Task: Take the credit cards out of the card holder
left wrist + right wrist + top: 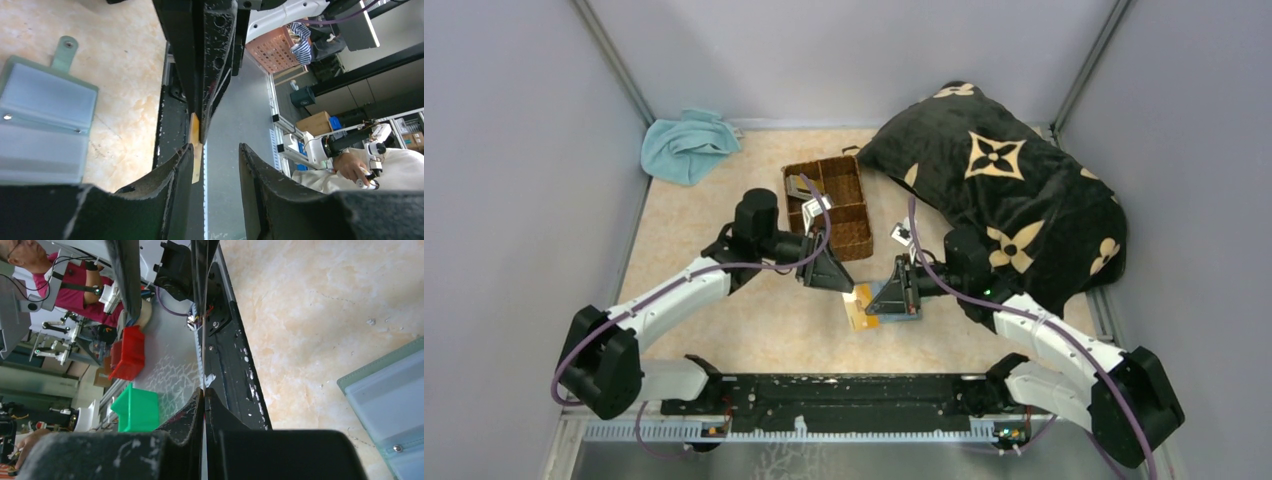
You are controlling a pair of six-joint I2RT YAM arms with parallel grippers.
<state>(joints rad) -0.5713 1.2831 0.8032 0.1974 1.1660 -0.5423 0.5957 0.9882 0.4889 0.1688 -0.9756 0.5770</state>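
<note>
The card holder (45, 125) lies open on the tabletop, grey-green with pale blue pockets, and it also shows under my right gripper as the card holder (913, 308) and card holder (390, 405). My right gripper (204, 390) is shut on a tan-gold credit card (196, 147), held edge-on above the table; from above the credit card (858, 310) sticks out of the right gripper (871, 300). My left gripper (216, 150) is open, its jaws either side of the card's free end, the card close to one finger. The left gripper (844, 285) is near the right one, a little higher.
A brown wicker basket (829, 205) stands behind the grippers, with small items in it. At the back left lies a light-blue towel (686, 145), and a black patterned pillow (1014, 200) fills the right side. The black base rail (844, 390) runs along the near edge.
</note>
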